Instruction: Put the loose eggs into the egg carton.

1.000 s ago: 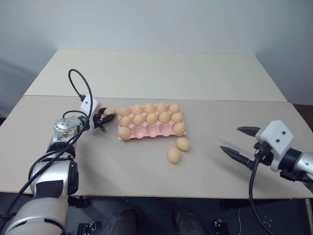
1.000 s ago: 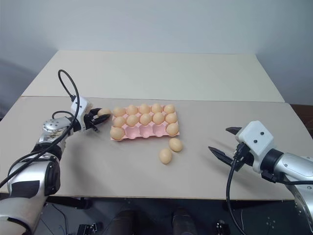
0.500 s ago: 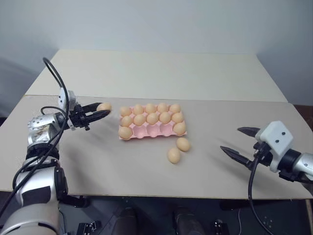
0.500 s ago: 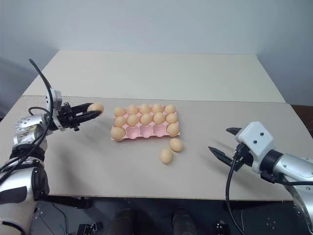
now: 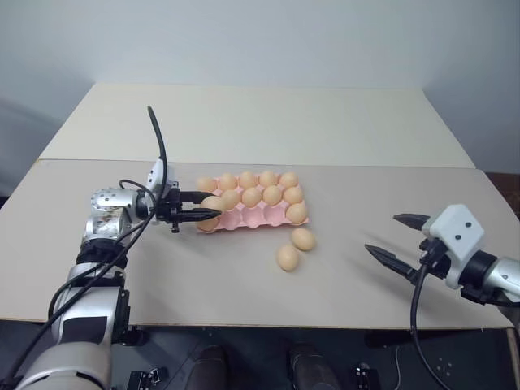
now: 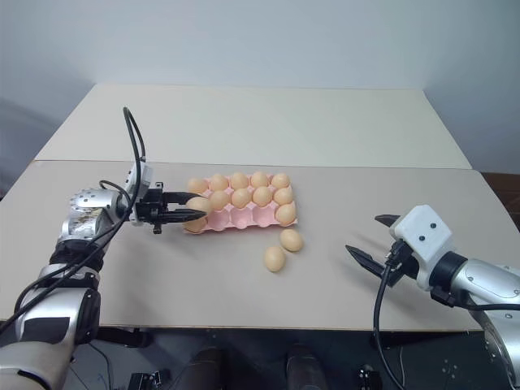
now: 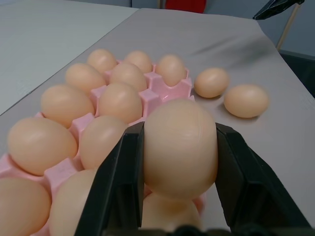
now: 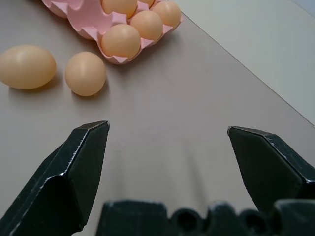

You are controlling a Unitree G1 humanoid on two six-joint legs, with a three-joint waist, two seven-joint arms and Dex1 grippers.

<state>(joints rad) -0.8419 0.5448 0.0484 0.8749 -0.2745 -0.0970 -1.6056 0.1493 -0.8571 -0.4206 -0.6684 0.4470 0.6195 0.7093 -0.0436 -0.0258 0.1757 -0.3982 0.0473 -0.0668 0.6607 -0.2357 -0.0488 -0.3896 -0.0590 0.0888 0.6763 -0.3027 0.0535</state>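
The pink egg carton (image 5: pixel 244 218) lies mid-table with eggs in most of its cups. My left gripper (image 5: pixel 208 208) is shut on a pale orange egg (image 7: pixel 180 147) and holds it just above the carton's left end. Two loose eggs (image 5: pixel 303 239) (image 5: pixel 288 257) lie on the table by the carton's near right corner. My right gripper (image 5: pixel 397 236) hovers open over the table well to the right of them, with nothing between its fingers. In the right wrist view the same loose eggs (image 8: pixel 85 73) (image 8: pixel 27 66) lie ahead of its fingers (image 8: pixel 82 164).
The table (image 5: pixel 244 292) is a beige surface with a seam (image 5: pixel 366 166) running across behind the carton; a second, lighter tabletop (image 5: pixel 268 122) lies beyond it. A black cable (image 5: pixel 159 150) arcs up from my left wrist.
My left gripper has swung right with the egg, from beside the carton's far left corner to just above its left end, and now points along the table. The right gripper has stayed put.
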